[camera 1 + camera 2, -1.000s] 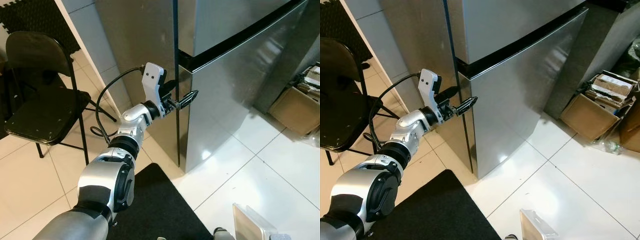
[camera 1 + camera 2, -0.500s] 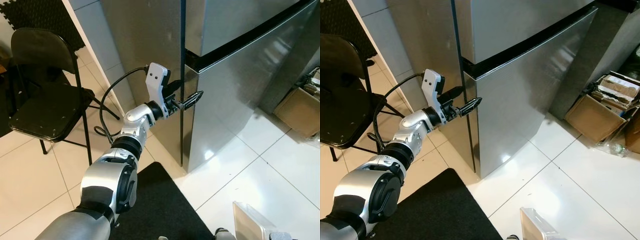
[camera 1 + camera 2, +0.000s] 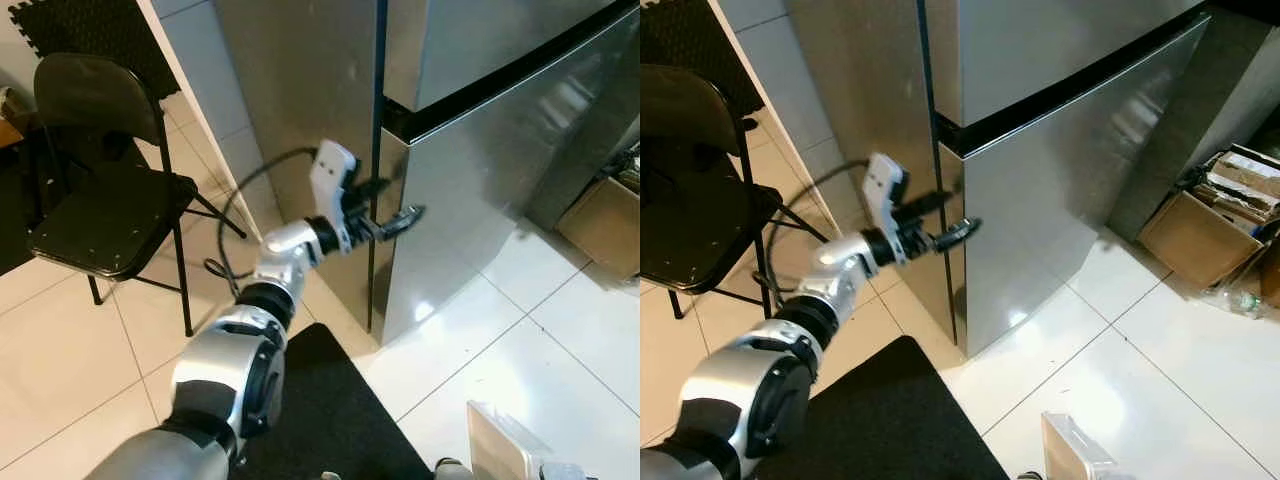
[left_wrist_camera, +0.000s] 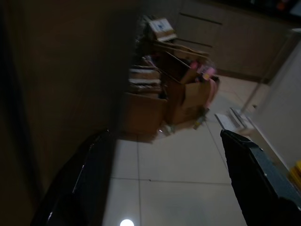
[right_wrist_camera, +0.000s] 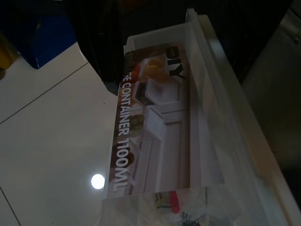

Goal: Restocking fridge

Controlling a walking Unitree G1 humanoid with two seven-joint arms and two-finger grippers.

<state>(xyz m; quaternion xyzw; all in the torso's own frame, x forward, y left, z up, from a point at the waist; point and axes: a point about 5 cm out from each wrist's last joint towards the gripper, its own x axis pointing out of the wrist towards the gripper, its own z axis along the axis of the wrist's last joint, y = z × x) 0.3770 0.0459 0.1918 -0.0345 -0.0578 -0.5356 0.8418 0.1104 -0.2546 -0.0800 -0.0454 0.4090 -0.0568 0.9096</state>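
The steel fridge [image 3: 480, 190] stands shut, with a black gap between its upper and lower doors. My left gripper [image 3: 393, 203] is open at the left edge of the lower door [image 3: 1040, 210], just below that gap. One finger reaches across the door's front and the other lies by its side edge. In the left wrist view both fingers [image 4: 82, 176] stand wide apart with nothing between them. A clear plastic container [image 5: 164, 127] with a "1100ML" label sits close under my right wrist, held above the floor, and its corner [image 3: 505, 445] pokes in at my lower right.
A black folding chair [image 3: 100, 190] stands to the left of the fridge. A black mat [image 3: 330, 410] lies at my feet. Cardboard boxes [image 3: 1200, 215] full of paper sit on the white tiles to the right of the fridge.
The head view has shifted, so the fridge sits further right in the picture. My left gripper has dropped a little along the lower door's edge and stays open.
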